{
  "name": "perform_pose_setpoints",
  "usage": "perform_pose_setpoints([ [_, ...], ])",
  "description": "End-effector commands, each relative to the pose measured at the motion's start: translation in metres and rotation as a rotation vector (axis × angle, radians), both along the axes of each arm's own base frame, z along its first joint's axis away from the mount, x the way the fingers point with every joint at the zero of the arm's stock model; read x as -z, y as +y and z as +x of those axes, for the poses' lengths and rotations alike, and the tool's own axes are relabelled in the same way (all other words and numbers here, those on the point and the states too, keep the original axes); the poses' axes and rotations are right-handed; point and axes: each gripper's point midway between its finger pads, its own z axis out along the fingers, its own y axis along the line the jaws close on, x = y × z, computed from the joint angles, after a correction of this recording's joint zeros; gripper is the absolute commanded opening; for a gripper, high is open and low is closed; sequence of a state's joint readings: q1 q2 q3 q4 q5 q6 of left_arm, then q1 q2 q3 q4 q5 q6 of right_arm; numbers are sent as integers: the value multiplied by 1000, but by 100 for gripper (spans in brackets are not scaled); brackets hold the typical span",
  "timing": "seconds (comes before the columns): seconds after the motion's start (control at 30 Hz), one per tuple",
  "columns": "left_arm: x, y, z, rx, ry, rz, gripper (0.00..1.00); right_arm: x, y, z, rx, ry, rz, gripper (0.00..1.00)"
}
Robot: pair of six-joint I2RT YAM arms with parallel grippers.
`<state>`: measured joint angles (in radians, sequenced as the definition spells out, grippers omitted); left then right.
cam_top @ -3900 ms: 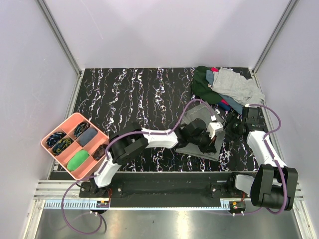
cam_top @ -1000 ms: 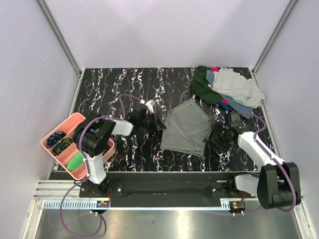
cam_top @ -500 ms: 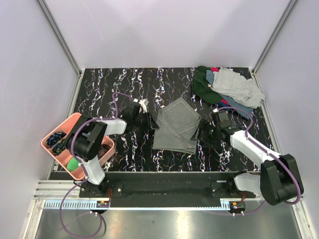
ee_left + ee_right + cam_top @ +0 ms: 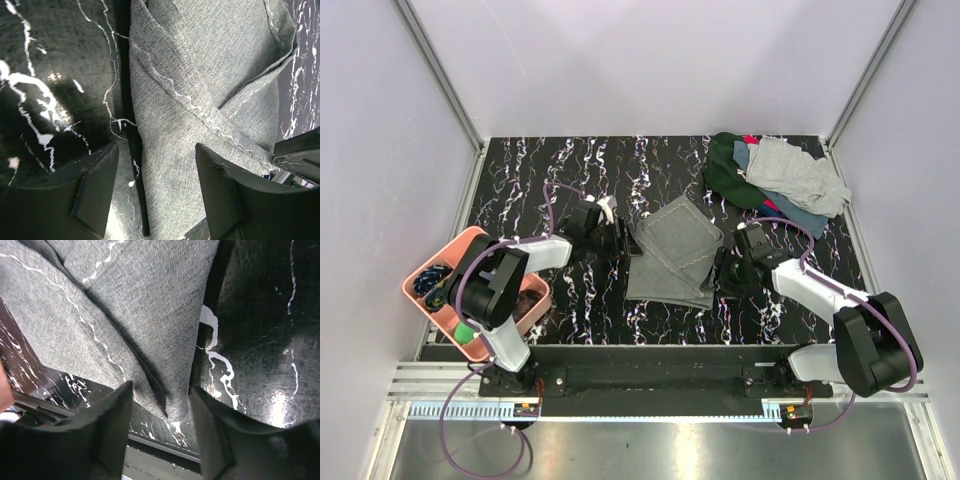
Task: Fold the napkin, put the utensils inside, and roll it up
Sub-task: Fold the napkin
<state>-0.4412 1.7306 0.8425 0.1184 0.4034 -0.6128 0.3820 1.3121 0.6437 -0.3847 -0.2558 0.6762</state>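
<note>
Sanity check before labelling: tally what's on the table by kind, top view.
grey napkin: 1
cloth heap: 1
pink tray: 1
Total: 3

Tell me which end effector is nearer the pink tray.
Left. The left end effector sits at the napkin's left edge, toward the pink tray; the right end effector is across the napkin, at its right edge.

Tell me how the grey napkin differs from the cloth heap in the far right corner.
The napkin is one plain grey; the heap mixes green, grey and blue. The napkin lies flat and folded; the heap is piled and crumpled. Both are soft cloth.
</note>
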Motion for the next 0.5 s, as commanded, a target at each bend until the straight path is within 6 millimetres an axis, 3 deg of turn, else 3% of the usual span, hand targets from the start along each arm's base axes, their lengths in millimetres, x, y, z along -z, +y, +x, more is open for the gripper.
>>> perform_pose_setpoints([
  [0.0,-27,3,13,-19,-87,9,70,1,9,-1,-15,-8,20,49],
  [0.1,-28,6,5,-22,-74,11,74,5,7,-6,-8,9,15,37],
  [0.23,-28,12,-10,-47,-48,-9,78,14,5,-11,-10,34,-4,30],
  [0.47,-1,15,-55,-36,65,-47,76,27,0,-11,-23,52,-44,12],
])
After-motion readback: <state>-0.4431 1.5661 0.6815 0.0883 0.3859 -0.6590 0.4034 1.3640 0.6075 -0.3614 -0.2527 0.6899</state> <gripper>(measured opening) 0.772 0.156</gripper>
